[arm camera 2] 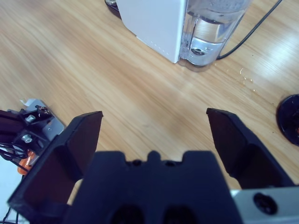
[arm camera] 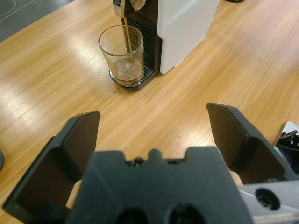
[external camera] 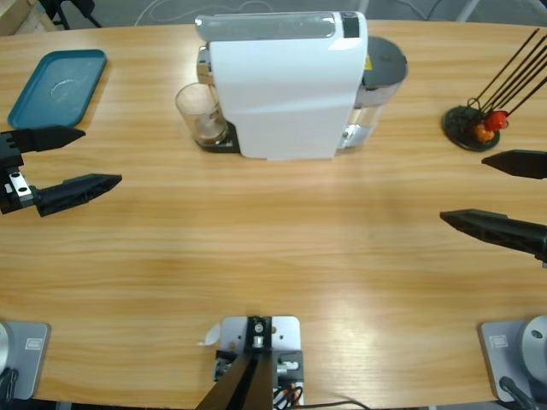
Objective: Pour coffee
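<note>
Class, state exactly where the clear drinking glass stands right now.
In the high view the glass stands on the coffee machine's drip tray, at the machine's left end, right of the teal tray; coffee streams into it.

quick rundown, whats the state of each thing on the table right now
glass: upright under the spout, filling
coffee: thin stream running, shallow layer in the glass
coffee machine: dispensing
water tank: holds water
teal tray: flat, nothing on it
left tool: open, holding nothing
right tool: open, holding nothing
</note>
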Motion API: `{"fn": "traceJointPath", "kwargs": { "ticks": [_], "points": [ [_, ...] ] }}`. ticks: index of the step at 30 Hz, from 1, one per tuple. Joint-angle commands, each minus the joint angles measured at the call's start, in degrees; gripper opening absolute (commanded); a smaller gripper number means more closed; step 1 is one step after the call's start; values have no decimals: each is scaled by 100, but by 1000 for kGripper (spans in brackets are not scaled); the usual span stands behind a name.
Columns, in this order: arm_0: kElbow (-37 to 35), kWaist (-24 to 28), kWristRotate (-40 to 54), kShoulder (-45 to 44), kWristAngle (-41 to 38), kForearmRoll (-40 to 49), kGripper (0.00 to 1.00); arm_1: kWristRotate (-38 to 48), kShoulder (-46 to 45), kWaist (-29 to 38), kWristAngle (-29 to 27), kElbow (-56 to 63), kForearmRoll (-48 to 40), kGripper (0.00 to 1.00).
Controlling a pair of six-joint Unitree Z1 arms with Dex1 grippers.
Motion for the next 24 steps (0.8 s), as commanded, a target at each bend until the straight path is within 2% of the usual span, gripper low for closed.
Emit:
{"fn": "traceJointPath", "kwargs": {
  "ticks": [1,24],
  "points": [
    [214,-48,-66,-61,63,-73,1000,57,14,53,-19,230,-90,1000],
    [214,-48,-57,53,31,-124,1000,40,155,54,69,309,-285,1000]
  ]
}}
